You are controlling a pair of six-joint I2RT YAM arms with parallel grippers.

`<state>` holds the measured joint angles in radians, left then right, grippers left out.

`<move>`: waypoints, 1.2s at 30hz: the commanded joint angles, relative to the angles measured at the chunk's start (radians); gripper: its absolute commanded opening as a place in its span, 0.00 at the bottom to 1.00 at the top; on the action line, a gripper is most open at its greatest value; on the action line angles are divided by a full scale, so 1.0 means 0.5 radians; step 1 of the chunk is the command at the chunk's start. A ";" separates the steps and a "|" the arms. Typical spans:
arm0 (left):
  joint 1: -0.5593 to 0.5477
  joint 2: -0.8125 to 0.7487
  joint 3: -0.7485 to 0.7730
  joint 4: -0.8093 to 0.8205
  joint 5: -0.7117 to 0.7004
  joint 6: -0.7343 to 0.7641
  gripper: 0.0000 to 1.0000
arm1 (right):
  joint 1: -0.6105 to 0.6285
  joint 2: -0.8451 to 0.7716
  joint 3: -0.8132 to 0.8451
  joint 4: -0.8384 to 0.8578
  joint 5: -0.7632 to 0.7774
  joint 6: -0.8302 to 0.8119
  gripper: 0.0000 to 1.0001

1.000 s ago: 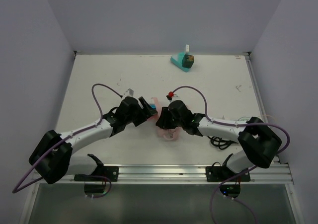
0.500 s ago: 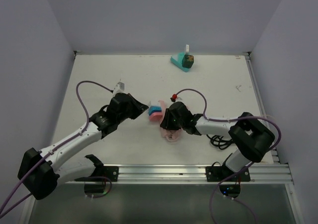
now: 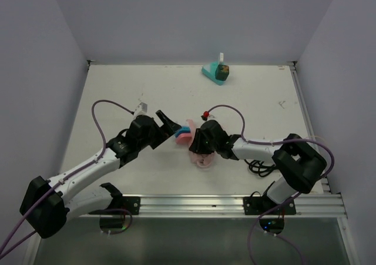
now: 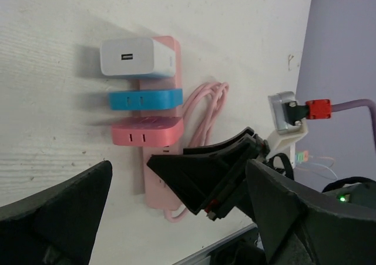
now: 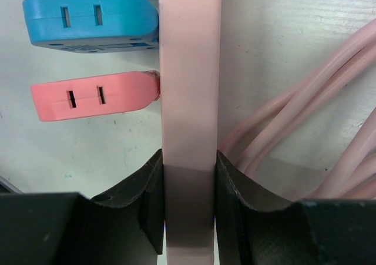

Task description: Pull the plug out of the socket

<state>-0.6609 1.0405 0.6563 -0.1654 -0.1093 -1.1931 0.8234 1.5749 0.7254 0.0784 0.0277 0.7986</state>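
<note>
Left arm: stretched forward and inward from the near edge. Left gripper was spread wide and empty, just short of the plugs.
Right arm: low, reaching leftward. Right gripper was clamped on the pink strip, covering its near end.
Strip: lay on its side mid-table.
Seated in it: pink plug, blue plug, white charger.
Cord: coiled beside the strip, partly hidden.
Far edge: teal item, too small to identify.
</note>
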 commanded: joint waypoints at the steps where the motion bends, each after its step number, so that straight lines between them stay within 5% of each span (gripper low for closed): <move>1: 0.009 0.063 -0.042 0.202 0.038 0.005 1.00 | -0.002 -0.171 0.105 0.153 -0.049 0.020 0.00; 23: 0.006 0.527 0.019 0.493 0.068 -0.044 0.97 | 0.001 -0.272 0.126 0.227 -0.132 0.044 0.00; 36: 0.006 0.536 -0.110 0.687 0.117 -0.053 0.84 | -0.002 -0.275 0.114 0.288 -0.181 0.056 0.00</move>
<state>-0.6605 1.3037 0.6189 0.0914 -0.0559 -1.2156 0.8215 1.4982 0.7418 0.0883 -0.0250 0.8116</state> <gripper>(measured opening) 0.848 0.347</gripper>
